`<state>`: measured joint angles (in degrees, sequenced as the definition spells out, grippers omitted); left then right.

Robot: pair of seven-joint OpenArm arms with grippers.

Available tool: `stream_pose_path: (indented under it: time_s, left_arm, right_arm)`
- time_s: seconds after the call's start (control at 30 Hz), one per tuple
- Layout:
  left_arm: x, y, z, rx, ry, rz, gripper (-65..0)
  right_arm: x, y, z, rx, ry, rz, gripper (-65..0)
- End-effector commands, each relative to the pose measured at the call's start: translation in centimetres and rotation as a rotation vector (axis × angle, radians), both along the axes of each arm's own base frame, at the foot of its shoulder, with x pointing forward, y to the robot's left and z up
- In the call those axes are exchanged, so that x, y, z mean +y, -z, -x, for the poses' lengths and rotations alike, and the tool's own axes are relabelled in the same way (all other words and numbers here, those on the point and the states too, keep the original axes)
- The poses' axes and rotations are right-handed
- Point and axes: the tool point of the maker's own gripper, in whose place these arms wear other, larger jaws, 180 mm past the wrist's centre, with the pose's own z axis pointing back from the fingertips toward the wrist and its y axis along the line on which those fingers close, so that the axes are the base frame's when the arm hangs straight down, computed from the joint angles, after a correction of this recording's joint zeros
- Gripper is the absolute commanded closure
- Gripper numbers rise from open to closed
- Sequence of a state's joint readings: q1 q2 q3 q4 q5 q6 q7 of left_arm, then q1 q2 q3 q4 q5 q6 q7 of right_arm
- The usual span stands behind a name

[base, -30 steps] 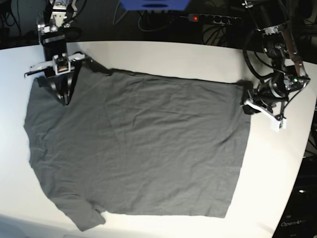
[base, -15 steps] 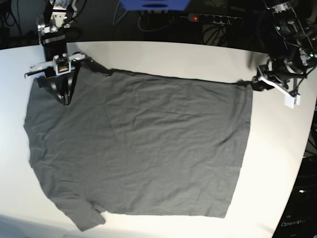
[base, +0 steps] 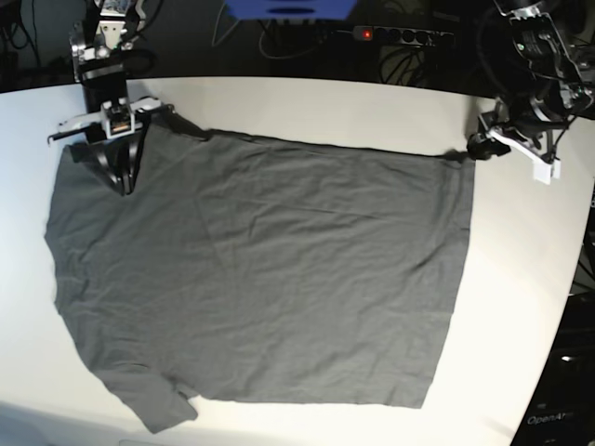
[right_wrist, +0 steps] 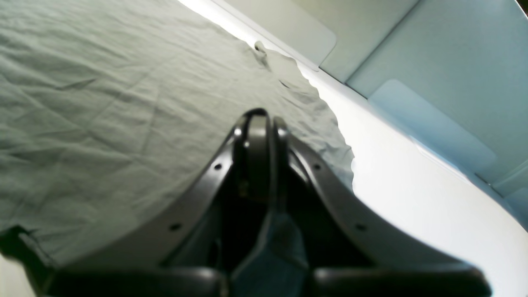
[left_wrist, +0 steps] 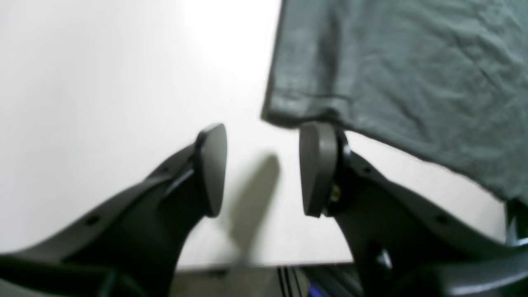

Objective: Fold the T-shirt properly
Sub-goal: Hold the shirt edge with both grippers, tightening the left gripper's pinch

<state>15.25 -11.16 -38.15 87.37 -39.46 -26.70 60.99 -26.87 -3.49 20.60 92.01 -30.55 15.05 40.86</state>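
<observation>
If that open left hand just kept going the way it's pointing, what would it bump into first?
Probably the T-shirt: the left hand points at its near corner, lying on the white table. Depth is unclear.

A glossy white rounded desk stood brightly lit; behind it, a black power strip and dark tangled cables.

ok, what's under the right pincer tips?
The wrinkled charcoal-grey T-shirt lies spread beneath the shut right pincer; the white table shows beside it. Whether fabric is pinched cannot be seen.
</observation>
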Motion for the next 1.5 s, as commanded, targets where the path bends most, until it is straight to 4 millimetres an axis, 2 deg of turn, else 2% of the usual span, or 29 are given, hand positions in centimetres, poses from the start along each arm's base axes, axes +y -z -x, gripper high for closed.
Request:
stream_pose_path:
  time_s: [0.0,0.4,0.5,0.8,0.87,1.07,1.23,1.47]
  left_arm:
    - [0.5,-0.3,-0.3,-0.008,0.001,-0.010,-28.1]
    - [-1.4,2.5,-0.7,0.000,-0.009,0.056,-28.1]
    - [-1.4,3.5,-0.2,0.020,-0.030,0.075,-28.1]
    - [-1.5,3.9,-0.4,0.025,-0.038,0.087,-27.7]
    - [-1.5,3.9,-0.4,0.025,-0.038,0.087,-24.2]
    - [-1.5,3.7,-0.9,0.016,-0.036,0.087,-7.7]
    - [-1.6,4.5,-0.3,0.041,-0.046,0.103,-4.1]
    - [-1.5,2.3,-1.7,-0.024,-0.021,0.078,-4.2]
  right_arm:
    - [-0.1,-1.2,-0.1,-0.047,-0.008,-0.001,-1.5]
    - [-0.3,-1.2,0.0,-0.044,-0.005,0.004,-1.5]
    - [-0.3,-1.2,0.0,-0.044,-0.005,0.004,-1.5]
    - [-0.3,-1.2,0.0,-0.044,-0.005,0.004,-1.5]
    - [-0.3,-1.2,0.0,-0.044,-0.005,0.004,-1.5]
    - [-0.3,-1.2,0.0,-0.044,-0.005,0.004,-1.5]
    - [-0.3,-0.9,0.3,-0.033,-0.004,0.003,-1.5]
    - [-0.1,-0.9,0.3,-0.032,-0.008,0.001,-1.5]
